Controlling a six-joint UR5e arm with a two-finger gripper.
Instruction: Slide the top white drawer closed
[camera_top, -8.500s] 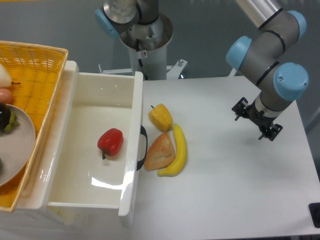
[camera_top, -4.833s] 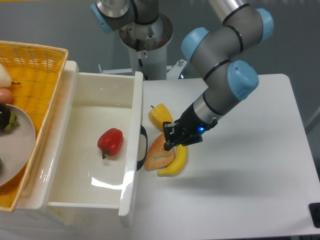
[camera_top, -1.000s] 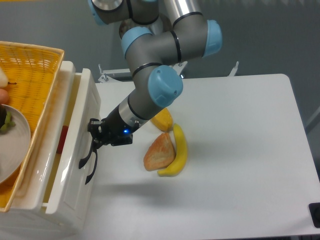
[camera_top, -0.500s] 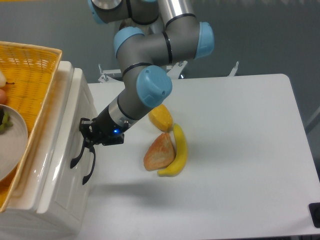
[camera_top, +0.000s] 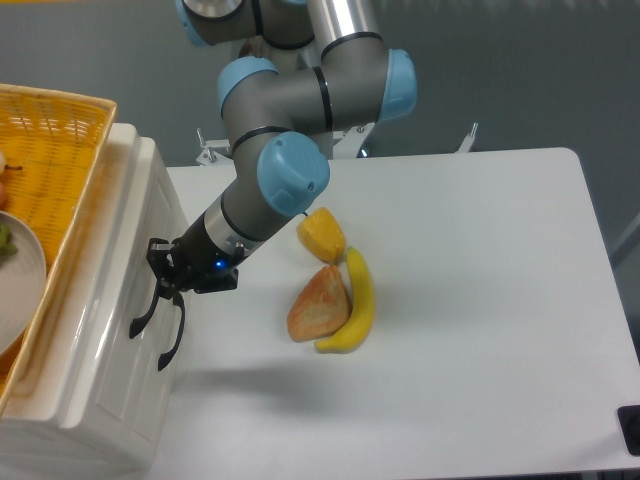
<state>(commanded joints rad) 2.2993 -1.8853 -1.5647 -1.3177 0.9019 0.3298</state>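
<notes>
The top white drawer (camera_top: 148, 215) sits pushed in, its panelled front in line with the cabinet face and none of its inside showing. Its curved black handle (camera_top: 141, 314) is partly hidden behind my gripper (camera_top: 161, 270). The gripper is at the drawer front, fingertips against or very close to the white panel, and looks open with nothing between the fingers. A second black handle (camera_top: 172, 342) marks the lower drawer front.
A yellow wicker basket (camera_top: 60, 150) with a grey plate (camera_top: 15, 290) rests on top of the cabinet. On the white table lie a yellow pepper (camera_top: 322, 235), a brown piece of bread and a banana (camera_top: 358, 300), right of my arm.
The drawer has slid left into the cabinet, from fully open with a red pepper inside to flush. My gripper followed it leftward, pressed at its front.
</notes>
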